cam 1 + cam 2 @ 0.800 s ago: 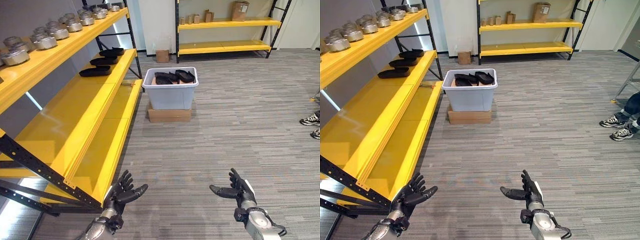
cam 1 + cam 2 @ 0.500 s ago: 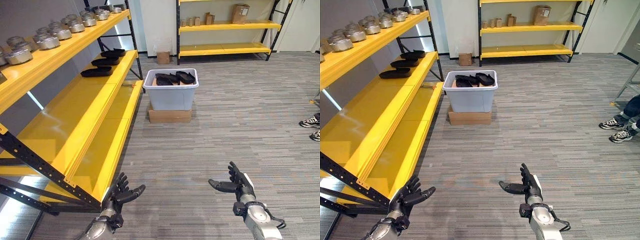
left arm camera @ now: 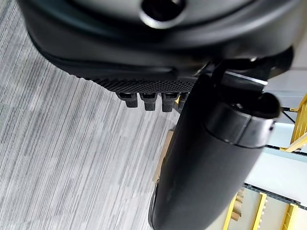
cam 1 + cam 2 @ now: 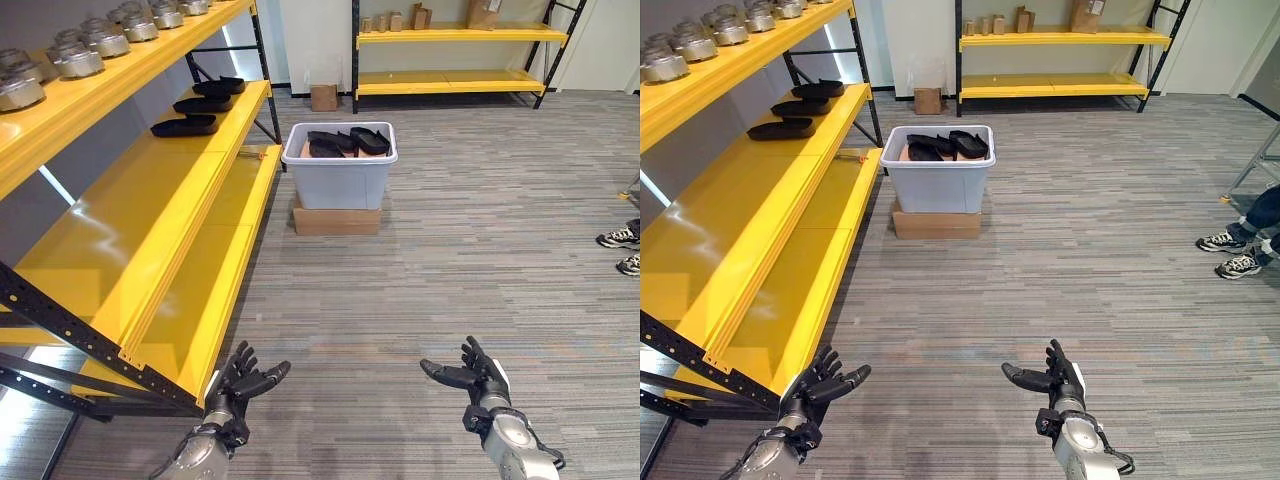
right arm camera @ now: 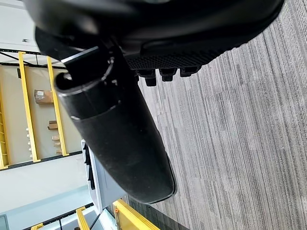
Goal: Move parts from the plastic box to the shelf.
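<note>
The left robot hand (image 3: 158, 57) takes up the twelve o'clock span as a dark rounded bulk with a textured, ribbed palm edge. A short row of black fingertips (image 3: 147, 99) juts out below that edge, straight and holding nothing. The thick black thumb (image 3: 206, 163) runs from about two o'clock down toward six o'clock, smooth and cylindrical, with a jointed collar near its upper end. Grey striped carpet floor (image 3: 57, 163) spreads from seven to ten o'clock. A tan cardboard piece (image 3: 163, 155) peeks out just beside the thumb. Yellow metal shelf boards show at four o'clock against a pale wall.
</note>
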Controlling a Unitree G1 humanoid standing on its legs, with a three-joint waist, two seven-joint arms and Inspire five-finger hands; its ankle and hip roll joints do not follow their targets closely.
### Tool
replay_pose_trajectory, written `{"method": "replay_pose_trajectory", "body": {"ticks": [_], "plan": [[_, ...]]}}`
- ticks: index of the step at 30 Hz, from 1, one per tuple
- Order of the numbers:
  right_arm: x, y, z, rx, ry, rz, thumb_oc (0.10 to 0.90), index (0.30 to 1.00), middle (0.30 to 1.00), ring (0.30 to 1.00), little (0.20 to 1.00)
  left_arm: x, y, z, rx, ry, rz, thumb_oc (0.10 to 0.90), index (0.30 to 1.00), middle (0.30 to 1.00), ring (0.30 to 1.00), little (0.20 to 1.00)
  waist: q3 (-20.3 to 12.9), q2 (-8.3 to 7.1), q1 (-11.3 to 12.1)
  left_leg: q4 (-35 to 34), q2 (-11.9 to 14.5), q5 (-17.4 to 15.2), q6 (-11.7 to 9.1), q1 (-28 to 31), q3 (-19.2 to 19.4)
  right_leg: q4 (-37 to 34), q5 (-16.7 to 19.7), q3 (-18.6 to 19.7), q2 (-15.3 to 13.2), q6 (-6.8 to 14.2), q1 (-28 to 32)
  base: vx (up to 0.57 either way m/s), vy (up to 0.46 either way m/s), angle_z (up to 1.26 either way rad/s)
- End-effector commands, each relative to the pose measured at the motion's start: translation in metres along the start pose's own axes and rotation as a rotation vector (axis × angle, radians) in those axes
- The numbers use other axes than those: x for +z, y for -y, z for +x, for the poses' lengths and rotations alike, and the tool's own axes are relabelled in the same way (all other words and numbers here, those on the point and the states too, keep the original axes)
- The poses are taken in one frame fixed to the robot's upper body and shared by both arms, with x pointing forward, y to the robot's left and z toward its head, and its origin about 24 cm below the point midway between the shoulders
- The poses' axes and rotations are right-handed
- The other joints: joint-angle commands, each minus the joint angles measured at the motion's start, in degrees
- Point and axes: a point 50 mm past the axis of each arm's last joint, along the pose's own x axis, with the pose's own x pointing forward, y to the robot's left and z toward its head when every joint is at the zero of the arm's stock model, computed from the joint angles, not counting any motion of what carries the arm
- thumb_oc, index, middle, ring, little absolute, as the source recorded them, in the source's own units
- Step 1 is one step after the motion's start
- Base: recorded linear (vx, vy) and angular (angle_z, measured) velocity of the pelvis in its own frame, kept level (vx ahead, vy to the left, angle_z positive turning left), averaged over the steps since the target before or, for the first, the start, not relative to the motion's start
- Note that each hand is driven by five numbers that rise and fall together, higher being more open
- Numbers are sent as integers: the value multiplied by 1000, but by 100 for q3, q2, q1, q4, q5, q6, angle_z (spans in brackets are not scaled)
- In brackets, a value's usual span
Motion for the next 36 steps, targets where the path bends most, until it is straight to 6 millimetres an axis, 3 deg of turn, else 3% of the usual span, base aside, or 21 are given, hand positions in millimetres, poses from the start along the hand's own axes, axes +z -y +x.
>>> {"method": "replay_pose_trajectory", "body": {"ticks": [1, 9, 12, 19, 23, 24, 26, 30, 33, 34, 36], "plan": [[47, -8, 12, 19, 197, 108, 900, 1000, 1000, 1000, 1000, 46, 15, 11, -97, 164, 16, 900, 1000, 1000, 1000, 1000, -108, -207, 51, 391, 415, -438, -431, 8, -251, 445, -384, -69, -457, 341, 27, -27, 142, -1], [47, -9, 10, 34, 217, 125, 900, 1000, 1000, 1000, 1000, 38, 13, 13, -61, 88, -25, 900, 1000, 1000, 1000, 1000, -52, -217, 43, 466, 225, -524, -267, -43, -324, 625, -387, 54, -549, 418, -67, -29, 109, 0], [41, -15, 11, 96, 153, 300, 900, 1000, 1000, 1000, 1000, 40, 12, 14, -65, 95, 1, 900, 1000, 1000, 1000, 1000, -41, -225, 33, 499, 156, -557, -203, -55, -356, 742, -413, 114, -581, 441, -112, -19, 92, 1], [39, -13, 11, 79, 165, 300, 900, 1000, 1000, 1000, 1000, 43, 23, 18, -154, 75, 60, 900, 1000, 1000, 1000, 1000, 20, -192, 11, 593, 21, -623, -51, -87, -419, 1131, -492, 207, -622, 468, -251, -27, 96, 2], [43, -15, 13, 50, 177, 296, 900, 1000, 1000, 1000, 1000, 51, 33, 22, -177, 96, 232, 900, 1000, 1000, 1000, 1000, 83, -146, -20, 589, -87, -644, 110, -112, -366, 2121, -485, 81, -520, 498, -664, -44, 143, 1], [47, -15, 13, 39, 195, 266, 900, 1000, 1000, 1000, 1000, 51, 34, 22, -178, 94, 252, 900, 1000, 1000, 1000, 1000, 138, -108, -11, 560, -131, -663, 162, -85, -315, 2703, -320, -61, -590, 538, -987, -32, 123, 2], [50, -15, 14, 37, 210, 250, 900, 1000, 1000, 1000, 1000, 51, 34, 22, -178, 94, 256, 900, 1000, 1000, 1000, 1000, 203, -107, -20, 529, -189, -686, 177, -28, -292, 2952, -188, -115, -654, 562, -1197, -9, 86, -10], [57, -11, 13, 32, 245, 245, 900, 1000, 1000, 1000, 1000, 52, 36, 23, -207, 77, 279, 900, 1000, 1000, 1000, 1000, 329, -188, -186, 666, -307, -913, 163, 80, -439, 2327, 119, 69, -585, 632, -1528, 78, -22, 12], [60, -10, 12, 27, 258, 255, 900, 1000, 1000, 1000, 1000, 47, 38, 21, -223, 60, 303, 900, 1000, 1000, 1000, 1000, 399, -324, -201, 893, -412, -1219, 161, 134, -558, 1454, 760, 147, -1032, 836, -1592, 195, -140, 29], [59, -7, 11, 20, 262, 241, 900, 1000, 1000, 1000, 1000, 42, 35, 19, -217, 33, 306, 900, 1000, 1000, 1000, 1000, 428, -369, -203, 1066, -400, -1398, 114, 169, -667, 850, 1085, 289, -1358, 955, -1616, 231, -166, 29], [60, -6, 9, 17, 279, 239, 900, 1000, 1000, 1000, 1000, 41, 32, 18, -220, 24, 312, 900, 1000, 1000, 1000, 1000, 448, -366, -199, 1207, -336, -1492, 78, 178, -727, 556, 1166, 291, -1524, 1002, -1600, 234, -171, 28]]}}
